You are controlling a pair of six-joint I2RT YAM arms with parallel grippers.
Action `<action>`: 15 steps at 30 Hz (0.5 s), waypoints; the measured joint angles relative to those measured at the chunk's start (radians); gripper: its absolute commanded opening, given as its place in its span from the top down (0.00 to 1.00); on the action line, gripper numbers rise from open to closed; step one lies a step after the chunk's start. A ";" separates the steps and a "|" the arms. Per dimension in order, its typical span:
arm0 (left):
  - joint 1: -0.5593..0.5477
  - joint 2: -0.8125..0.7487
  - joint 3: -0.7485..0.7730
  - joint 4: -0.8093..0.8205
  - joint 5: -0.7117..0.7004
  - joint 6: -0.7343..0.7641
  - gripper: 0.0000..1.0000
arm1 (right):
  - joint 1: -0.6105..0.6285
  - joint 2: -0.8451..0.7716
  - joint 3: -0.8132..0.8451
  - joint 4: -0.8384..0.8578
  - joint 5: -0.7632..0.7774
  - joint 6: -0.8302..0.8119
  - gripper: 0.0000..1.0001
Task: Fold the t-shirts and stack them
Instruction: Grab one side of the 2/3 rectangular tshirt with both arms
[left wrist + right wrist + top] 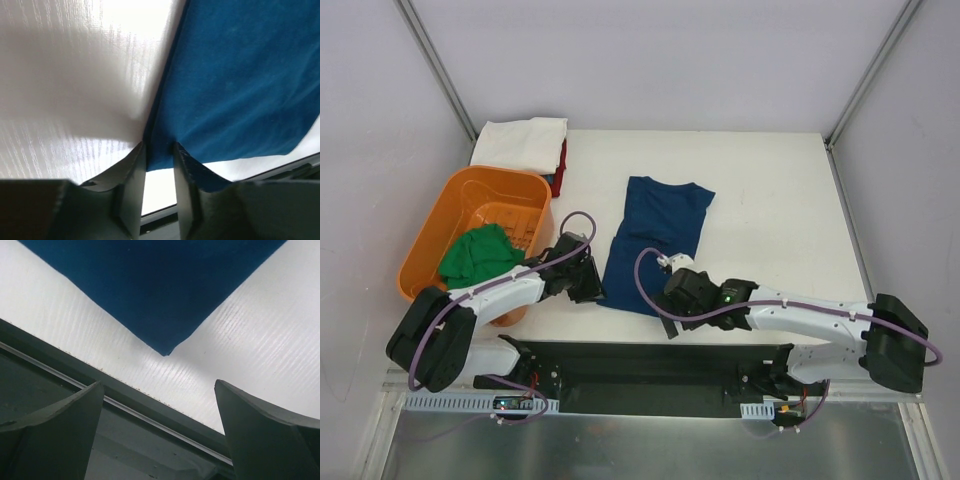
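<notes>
Two lie stacked, white shirt (520, 138) over red shirt (560, 166), far beyond the left gripper (159, 165), which pinches the navy shirt's (655, 230) near corner. The right gripper (160, 405) stands open just short of the other corner. I judge navy only half folded; the green shirt (480, 252) waits in the tub (420, 240).

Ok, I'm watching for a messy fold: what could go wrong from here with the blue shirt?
The left gripper has only the very corner of the blue shirt between its fingers, so it may slip. The right gripper is open and holds nothing; lifting now could skew the fold.
</notes>
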 measured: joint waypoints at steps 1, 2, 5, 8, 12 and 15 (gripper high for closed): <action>0.000 0.009 0.000 0.001 0.000 0.001 0.85 | 0.013 0.010 0.000 0.004 0.004 -0.011 0.03; 0.000 0.020 0.000 0.002 -0.001 0.000 0.87 | 0.026 0.023 0.002 0.005 0.008 -0.023 0.03; 0.000 0.043 0.000 0.010 0.000 0.000 0.96 | 0.060 0.061 0.013 0.007 0.016 -0.058 0.03; 0.000 0.046 0.000 0.015 0.001 0.000 1.00 | 0.092 0.119 0.050 0.019 0.023 -0.107 0.09; 0.000 0.046 0.002 0.015 0.001 0.000 1.00 | 0.113 0.195 0.106 0.036 0.033 -0.182 0.19; 0.000 0.046 0.002 0.015 0.001 0.000 1.00 | 0.115 0.243 0.136 0.063 0.035 -0.243 0.31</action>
